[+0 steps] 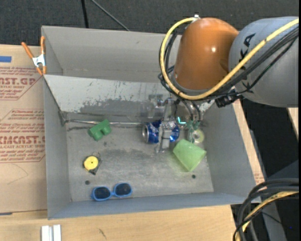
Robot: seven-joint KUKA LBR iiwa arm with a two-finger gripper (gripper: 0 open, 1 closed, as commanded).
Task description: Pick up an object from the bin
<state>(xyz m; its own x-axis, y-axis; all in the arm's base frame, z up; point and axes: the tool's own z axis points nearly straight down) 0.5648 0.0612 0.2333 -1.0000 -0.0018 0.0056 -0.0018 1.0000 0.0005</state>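
Broadly, we start with the grey bin (57, 159), whose floor is mostly bare around the claw. The arm's orange cover (203, 51) hangs above and to the right of the claw (165, 137), which is low near the back wall, right of the floor's middle. From this angle we cannot tell whether the claw is apart or together.

Just beside it, toward the near right, lies a pale green translucent piece (189, 155), the biggest loose thing. It looks close to the claw, but not under it.

The relation that matters is with the shiny blue crumpled thing (153, 133), perhaps a small can, directly beneath the claw. Blue shows on both the left and right sides of the claw's metal, so we judge its long axis to run left to right across the view, with the claw astride its middle. If that is right, the next move is a close and a straight lift rather than any sideways travel.

Well apart to the near left lie blue sunglasses (112, 191). Farther left sit a green block (99, 130) and a small yellow disc (91, 163).
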